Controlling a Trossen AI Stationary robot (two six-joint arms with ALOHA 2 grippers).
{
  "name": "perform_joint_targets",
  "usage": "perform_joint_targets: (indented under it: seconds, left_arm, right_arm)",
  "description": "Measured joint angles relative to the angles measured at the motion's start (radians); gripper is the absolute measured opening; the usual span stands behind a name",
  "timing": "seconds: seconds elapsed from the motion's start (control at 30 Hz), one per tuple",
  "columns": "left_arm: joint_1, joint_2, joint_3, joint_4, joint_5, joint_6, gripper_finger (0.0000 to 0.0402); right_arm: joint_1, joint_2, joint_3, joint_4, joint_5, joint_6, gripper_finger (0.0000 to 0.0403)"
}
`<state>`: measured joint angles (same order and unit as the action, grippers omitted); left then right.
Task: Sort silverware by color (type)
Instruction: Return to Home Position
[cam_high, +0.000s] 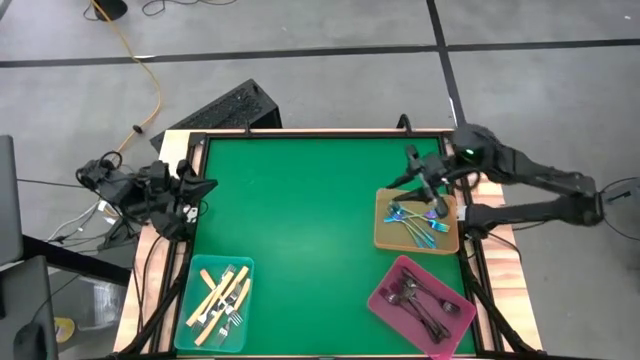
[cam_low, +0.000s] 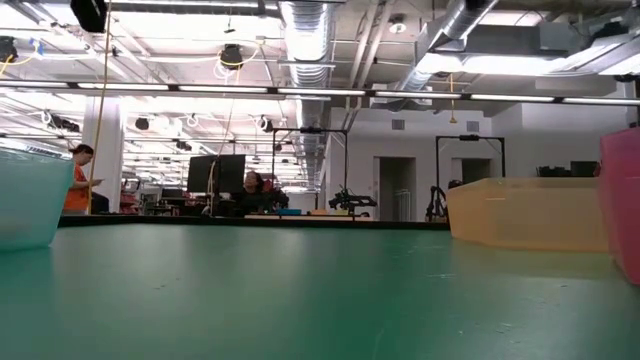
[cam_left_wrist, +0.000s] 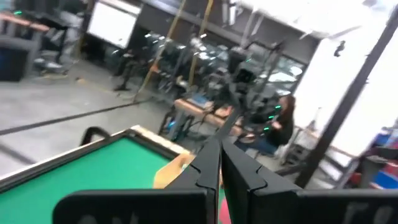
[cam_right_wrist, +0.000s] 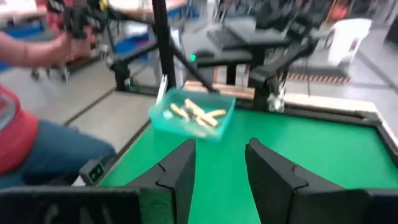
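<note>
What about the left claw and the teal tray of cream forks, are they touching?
Apart. The high view shows the left gripper at the table edge, with bare green surface between it and the teal tray.

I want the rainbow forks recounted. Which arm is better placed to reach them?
Right: the right tool, open, hangs at the tan tray holding them; the left tool sits across the table.
</note>
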<state>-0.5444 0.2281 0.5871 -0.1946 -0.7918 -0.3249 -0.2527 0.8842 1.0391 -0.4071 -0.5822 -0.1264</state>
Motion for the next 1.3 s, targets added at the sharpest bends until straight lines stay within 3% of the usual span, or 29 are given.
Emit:
perform_joint_targets:
  seconds: [0.2,0.43,0.6,0.73,0.87,1.23,1.3]
  left_arm:
    - [0.000,-0.137,-0.141,0.122,0.037,0.038,0.0000]
    - [0.000,-0.229,-0.204,0.195,0.108,0.086,0.0000]
    - [0.000,-0.223,-0.213,0.210,0.147,0.119,0.0000]
    - [0.000,-0.224,-0.216,0.202,0.192,0.130,0.0000]
    - [0.001,-0.224,-0.240,0.194,0.188,0.141,0.0000]
    - [0.001,-0.224,-0.525,0.444,0.156,0.103,0.0000]
    - [0.001,-0.224,-0.563,0.480,0.157,0.099,0.0000]
  right_arm:
    - [-0.062,-0.299,-0.278,0.204,0.005,0.124,0.0161]
    - [-0.123,-0.634,-0.458,0.235,0.009,0.220,0.0161]
    - [-0.141,-0.879,-0.555,0.228,0.110,0.284,0.0161]
    - [-0.141,-0.865,-0.592,0.198,0.150,0.290,0.0161]
    - [-0.141,-0.821,-0.665,0.286,0.191,0.284,0.0161]
    - [-0.120,-0.880,-1.030,0.659,0.199,0.403,0.0161]
    - [-0.120,-0.876,-1.029,0.611,0.199,0.407,0.0161]
